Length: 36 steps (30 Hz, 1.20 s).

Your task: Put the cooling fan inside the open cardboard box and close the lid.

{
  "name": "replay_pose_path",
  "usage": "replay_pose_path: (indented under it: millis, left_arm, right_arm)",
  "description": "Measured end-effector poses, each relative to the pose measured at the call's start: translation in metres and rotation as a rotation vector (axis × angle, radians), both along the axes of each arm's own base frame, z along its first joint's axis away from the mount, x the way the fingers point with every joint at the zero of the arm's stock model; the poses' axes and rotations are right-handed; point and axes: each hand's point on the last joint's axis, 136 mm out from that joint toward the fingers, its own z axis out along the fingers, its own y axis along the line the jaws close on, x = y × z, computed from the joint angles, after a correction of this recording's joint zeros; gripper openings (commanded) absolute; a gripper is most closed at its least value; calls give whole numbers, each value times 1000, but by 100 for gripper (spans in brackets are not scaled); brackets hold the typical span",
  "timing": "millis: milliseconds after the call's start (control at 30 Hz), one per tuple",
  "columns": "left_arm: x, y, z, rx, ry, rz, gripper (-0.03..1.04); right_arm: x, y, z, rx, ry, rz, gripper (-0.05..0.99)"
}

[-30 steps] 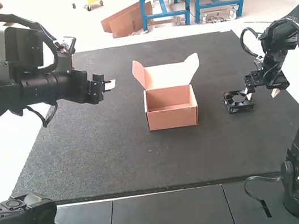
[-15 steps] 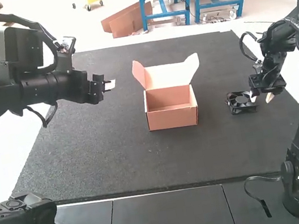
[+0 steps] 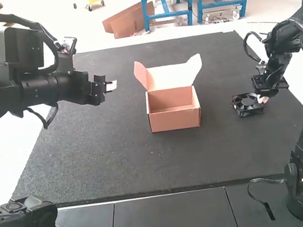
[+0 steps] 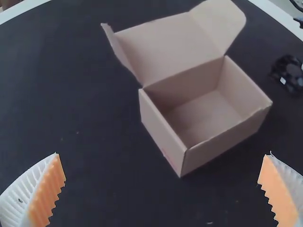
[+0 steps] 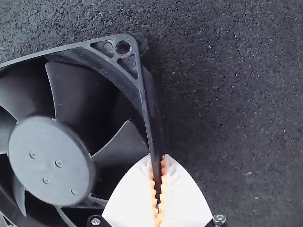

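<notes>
High view is showing my right gripper (image 3: 265,92) finishing its close: a second ago its fingers were standing apart over the cooling fan (image 3: 248,103), and now they are pinching one wall of the fan's frame. In the right wrist view the orange pads are pressing together on that thin black edge, near its middle. The fan has been sliding a little toward 3 o'clock during the approach and is now resting on the black mat (image 3: 117,154), at 3 o'clock of the cardboard box (image 3: 173,110) and well apart from it. I am reading this as the grasp being made, so the lift and the carry toward 9 o'clock are what I am preparing for. With such a narrow bite on the rim, I am expecting the fan could swing or slip once it leaves the mat. The box is standing open, its lid (image 3: 171,75) rising at the 12 o'clock side. My left gripper (image 3: 106,87) is hovering at about 10 o'clock of the box, fingers spread wide and holding nothing, unmoved over this second. What is standing in the way, as I am judging it, is the box's own 3 o'clock wall, which the fan must clear.
</notes>
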Motion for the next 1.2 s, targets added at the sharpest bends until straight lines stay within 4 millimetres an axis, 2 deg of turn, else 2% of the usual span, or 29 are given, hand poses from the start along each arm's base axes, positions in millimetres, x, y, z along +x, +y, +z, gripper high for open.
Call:
replay_pose_path:
  millis: [133, 200, 300, 500, 600, 867, 1033, 1200]
  left_arm:
    - [0, 0, 1, -2, -3, 0, 97]
    - [0, 0, 1, -2, -4, 0, 97]
    - [1, -1, 1, -3, -6, -1, 97]
    - [1, 0, -10, 6, 8, -1, 97]
    - [1, -1, -11, 7, 7, -2, 97]
    - [0, 0, -21, 17, 23, -2, 97]
    - [0, 0, -24, 22, 31, -2, 97]
    - [0, 0, -23, 19, 27, -2, 97]
  right_arm:
    - [1, 3, 4, 15, -12, -7, -2]
    - [3, 5, 15, 29, -36, -8, -2]
    - [2, 10, 49, 48, -92, -8, -2]
    - [-8, 20, 135, 62, -266, -11, -2]
    - [-17, 25, 160, 68, -323, -29, -2]
    - [-54, 56, 183, 153, -328, -125, -2]
    - [-77, 91, 200, 226, -330, -142, -2]
    - [-96, 135, 210, 297, -314, -110, -2]
